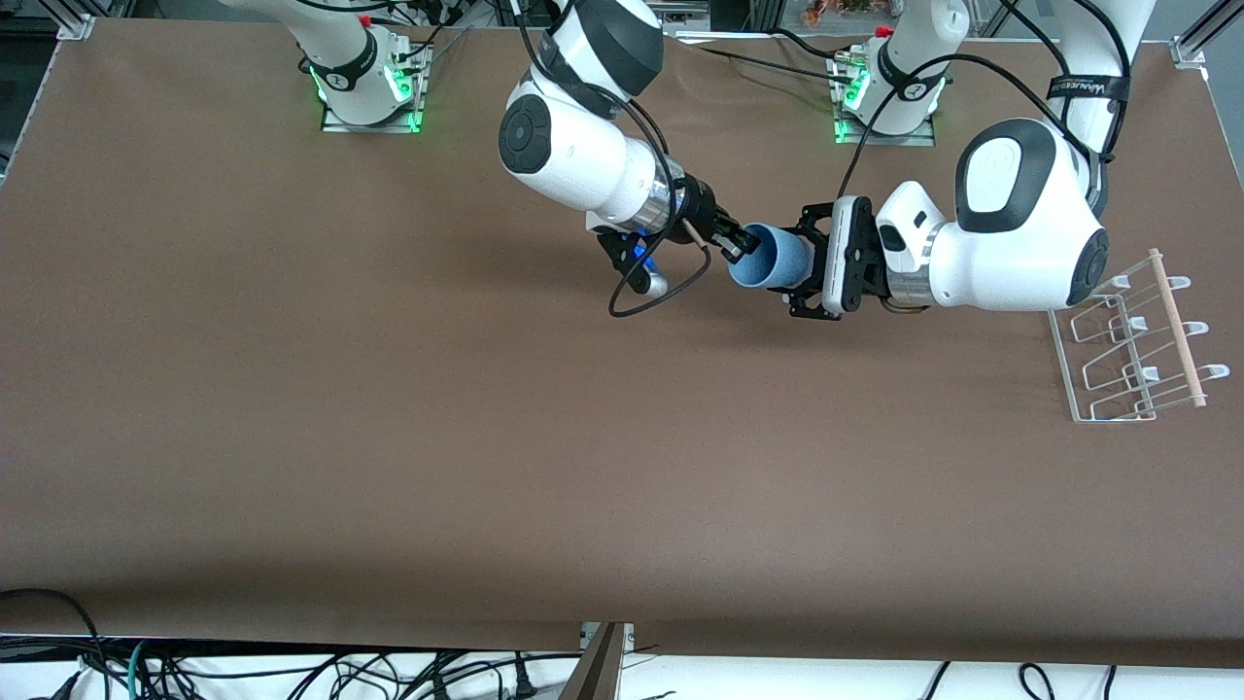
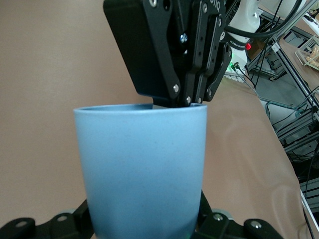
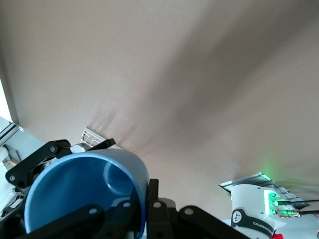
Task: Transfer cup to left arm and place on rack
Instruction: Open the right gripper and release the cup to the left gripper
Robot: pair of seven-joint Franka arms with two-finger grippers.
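A brown table (image 1: 389, 467) spreads beneath two white Franka arms that meet in mid-air above its middle, toward the robots' bases. The left arm (image 1: 1020, 233) reaches in from its base with its boxy white gripper body turned sideways, while the right arm (image 1: 583, 156) angles down from its own base to meet it. Near the table edge at the left arm's end stands the rack (image 1: 1132, 335), a white wire frame with rows of bent prongs and a light wooden dowel (image 1: 1178, 328) along one side; nothing sits on its prongs.

Between the two grippers hangs the cup (image 1: 773, 258), a plain light-blue tumbler held on its side, clear of the tabletop. Its open mouth faces the right arm and its inside looks empty in the right wrist view. The right gripper (image 1: 736, 245) pinches the cup's rim, one black finger inside the mouth and one outside. The left gripper (image 1: 805, 267) has its black fingers spread around the cup's base end; whether they press against the wall cannot be told.
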